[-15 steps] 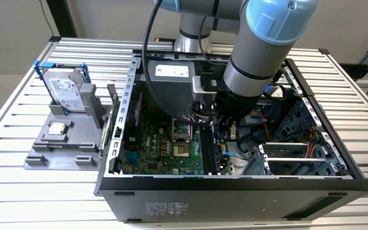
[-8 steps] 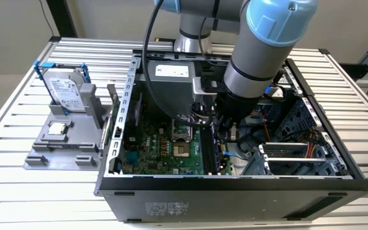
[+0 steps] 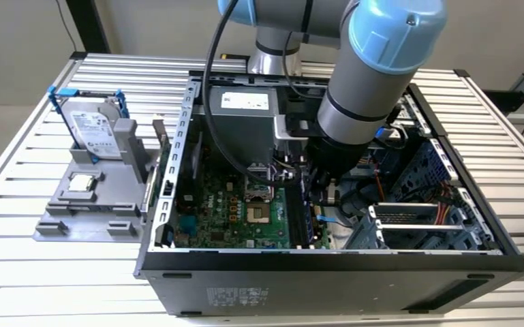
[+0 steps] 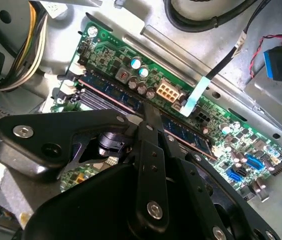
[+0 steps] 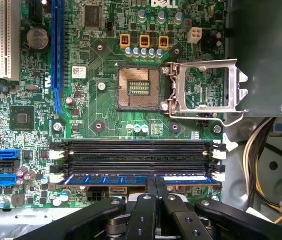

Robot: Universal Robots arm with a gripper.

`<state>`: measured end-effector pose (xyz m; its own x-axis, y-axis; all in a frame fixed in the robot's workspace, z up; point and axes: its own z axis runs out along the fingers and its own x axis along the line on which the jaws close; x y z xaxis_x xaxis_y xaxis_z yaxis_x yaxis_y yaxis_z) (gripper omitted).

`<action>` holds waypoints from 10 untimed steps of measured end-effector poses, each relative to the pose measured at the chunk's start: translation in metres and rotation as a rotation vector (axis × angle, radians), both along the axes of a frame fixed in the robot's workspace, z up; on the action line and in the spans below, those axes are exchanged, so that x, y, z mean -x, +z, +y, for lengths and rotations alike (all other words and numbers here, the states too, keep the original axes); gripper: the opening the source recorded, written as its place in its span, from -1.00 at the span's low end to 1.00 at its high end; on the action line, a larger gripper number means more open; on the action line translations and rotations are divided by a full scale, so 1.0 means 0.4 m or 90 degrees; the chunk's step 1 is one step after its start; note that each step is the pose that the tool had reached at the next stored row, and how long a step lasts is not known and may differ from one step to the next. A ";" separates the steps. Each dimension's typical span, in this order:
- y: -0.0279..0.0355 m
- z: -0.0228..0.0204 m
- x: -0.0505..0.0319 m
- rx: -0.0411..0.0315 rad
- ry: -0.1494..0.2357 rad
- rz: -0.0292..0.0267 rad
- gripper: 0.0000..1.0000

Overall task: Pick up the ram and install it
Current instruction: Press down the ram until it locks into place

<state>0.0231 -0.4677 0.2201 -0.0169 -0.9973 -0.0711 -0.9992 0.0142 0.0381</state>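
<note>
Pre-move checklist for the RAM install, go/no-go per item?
1. RAM stick lined up over a memory slot on the motherboard: ok, it lies along the slot nearest the gripper.
2. Stick fully seated: cannot tell.
3. White latches at the slot ends locked: cannot tell.
4. Gripper on the stick: ok, fingers closed at its middle in both wrist views.
5. Other three slots free: ok.
6. Cables clear of the slot: ok.
7. CPU socket cover open, socket empty: not relevant here, noted.

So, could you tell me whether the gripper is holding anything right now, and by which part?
The gripper is shut on the ram, pinching its upper long edge near mid-length while it sits in a motherboard slot.
</note>
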 end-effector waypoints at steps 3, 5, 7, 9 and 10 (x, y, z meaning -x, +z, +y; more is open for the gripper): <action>-0.008 0.000 0.000 0.0001 0.000 -0.0015 -1.00; -0.008 0.001 0.000 0.0000 0.000 -0.0018 -1.00; -0.004 0.001 0.000 -0.0011 0.000 -0.0022 -1.00; 0.003 0.001 0.000 -0.0022 0.000 -0.0024 -1.00; 0.007 0.002 0.000 -0.0026 0.000 -0.0026 -1.00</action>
